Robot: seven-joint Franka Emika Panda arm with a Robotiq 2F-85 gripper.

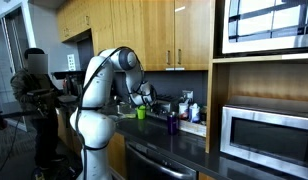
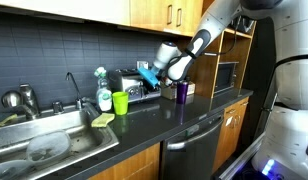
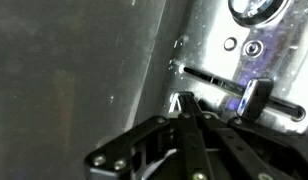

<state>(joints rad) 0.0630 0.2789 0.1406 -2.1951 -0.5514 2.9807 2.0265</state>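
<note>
Lever [image 3: 256, 96] of toaster [image 3: 209, 40] sits just beside gripper [image 3: 182, 105], jaws pressed together.

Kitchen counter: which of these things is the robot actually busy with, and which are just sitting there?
In hand:
- gripper, shut, its tips at the toaster's side
- toaster
- toaster lever in its slot

Lying about:
- green cup
- purple cup
- sponge
- sink
- microwave
</note>
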